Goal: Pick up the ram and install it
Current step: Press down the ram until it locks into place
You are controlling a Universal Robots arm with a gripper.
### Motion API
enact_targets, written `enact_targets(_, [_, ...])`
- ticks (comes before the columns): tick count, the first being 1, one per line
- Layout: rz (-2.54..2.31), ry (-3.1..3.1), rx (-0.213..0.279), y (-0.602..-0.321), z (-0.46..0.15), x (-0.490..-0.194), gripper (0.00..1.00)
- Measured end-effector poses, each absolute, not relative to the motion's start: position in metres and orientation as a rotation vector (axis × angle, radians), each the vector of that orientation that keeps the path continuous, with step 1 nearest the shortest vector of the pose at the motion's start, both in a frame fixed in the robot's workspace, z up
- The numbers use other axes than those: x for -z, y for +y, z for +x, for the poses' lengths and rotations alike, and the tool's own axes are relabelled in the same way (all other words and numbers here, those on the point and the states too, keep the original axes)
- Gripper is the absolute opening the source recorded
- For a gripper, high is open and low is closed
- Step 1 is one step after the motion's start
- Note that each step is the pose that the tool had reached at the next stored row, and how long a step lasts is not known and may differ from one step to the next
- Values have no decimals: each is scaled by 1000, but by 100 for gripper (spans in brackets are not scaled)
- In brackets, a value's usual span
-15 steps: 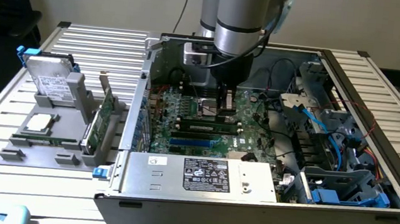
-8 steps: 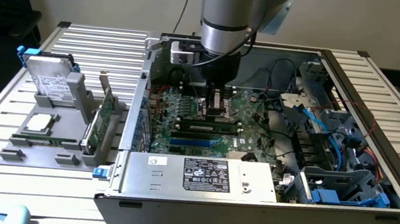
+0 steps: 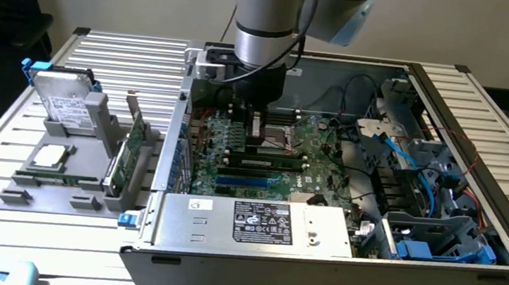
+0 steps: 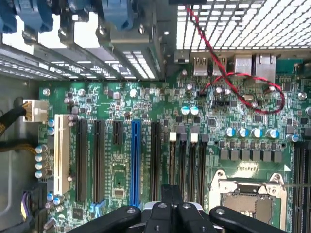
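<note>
Surface: we see a slatted metal surface (image 3: 122,50).
On it: we see an open case (image 3: 337,265) and a grey tray (image 3: 50,195).

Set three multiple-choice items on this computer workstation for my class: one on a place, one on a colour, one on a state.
1. In the exterior view, where is the claw?
A. Down in the case, over the motherboard
B. Over the grey holder beside the case
C. Over the power supply label

2. In the wrist view, what colour is the one coloured slot standing between black slots?
A. Red
B. Blue
C. Yellow

3. What state is the computer case in?
A. Shut
B. Tipped on end
C. Open, its inside showing

Answers: 1 A, the arm reaches down over the green board; 2 B, the long slot is bright blue; 3 C, the board and cables lie exposed.
</note>
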State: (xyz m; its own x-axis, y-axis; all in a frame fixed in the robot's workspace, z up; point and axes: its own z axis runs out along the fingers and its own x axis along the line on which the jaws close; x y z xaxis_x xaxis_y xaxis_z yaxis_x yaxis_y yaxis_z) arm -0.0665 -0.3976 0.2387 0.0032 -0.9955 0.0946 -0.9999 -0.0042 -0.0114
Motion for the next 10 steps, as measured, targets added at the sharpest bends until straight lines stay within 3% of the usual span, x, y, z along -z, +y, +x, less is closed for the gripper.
enact_targets(10, [2187,-2183,-131,-396,-72,-237,11])
